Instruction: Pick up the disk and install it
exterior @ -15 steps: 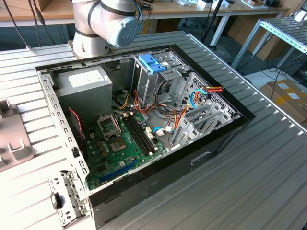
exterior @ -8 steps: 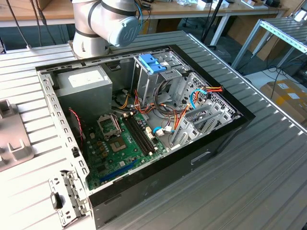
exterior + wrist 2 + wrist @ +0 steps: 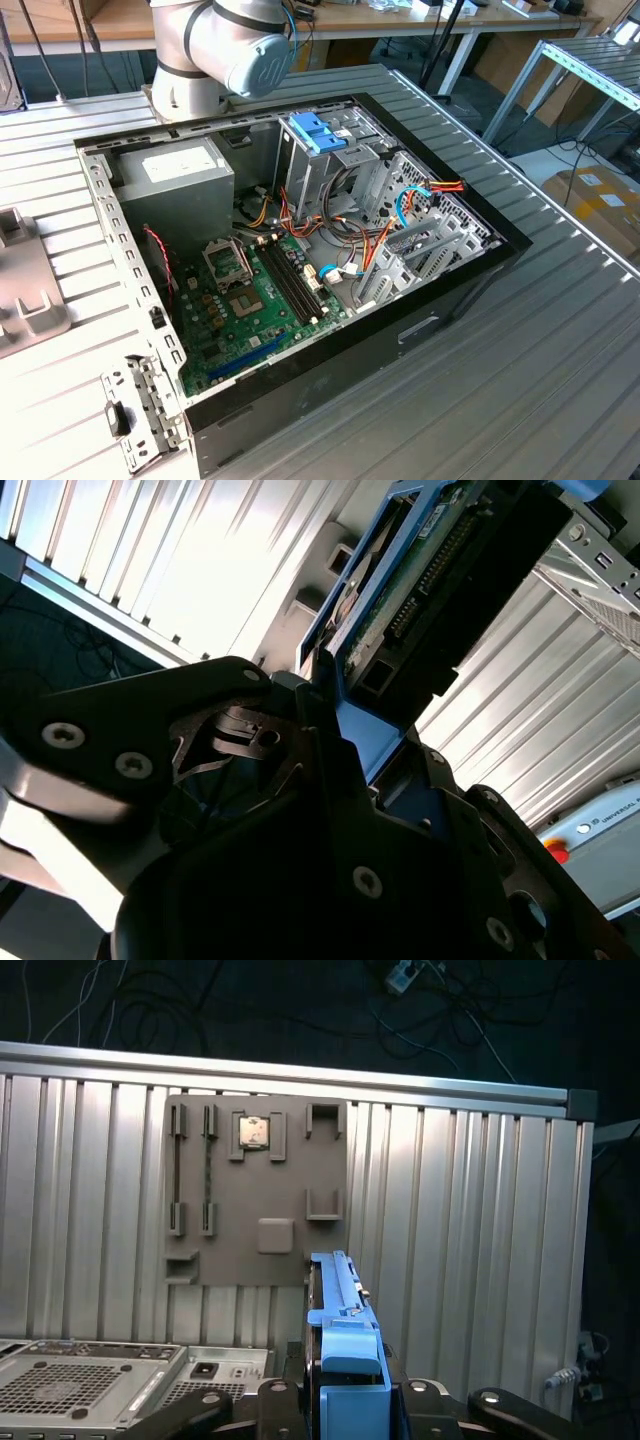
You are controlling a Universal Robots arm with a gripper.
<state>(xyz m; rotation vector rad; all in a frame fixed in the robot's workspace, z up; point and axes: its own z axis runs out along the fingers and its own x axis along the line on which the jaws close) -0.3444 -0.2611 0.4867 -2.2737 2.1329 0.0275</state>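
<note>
Your gripper (image 3: 345,1390) clenched the disk (image 3: 335,1300) above the bench (image 3: 450,1260). Pickup was done, but seating it in the computer case (image 3: 300,385) was not.

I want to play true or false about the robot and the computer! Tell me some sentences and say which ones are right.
1. The pincer grips the disk with the blue rails. True.
2. The computer case is closed up. False: it lies open, showing its green board.
3. The disk sits inside the case. False: the pincer holds it outside, over the table.
4. A small square chip sits in a pocket of the grey tray. True.
5. The table is smooth wood. False: it is ribbed metal.
</note>
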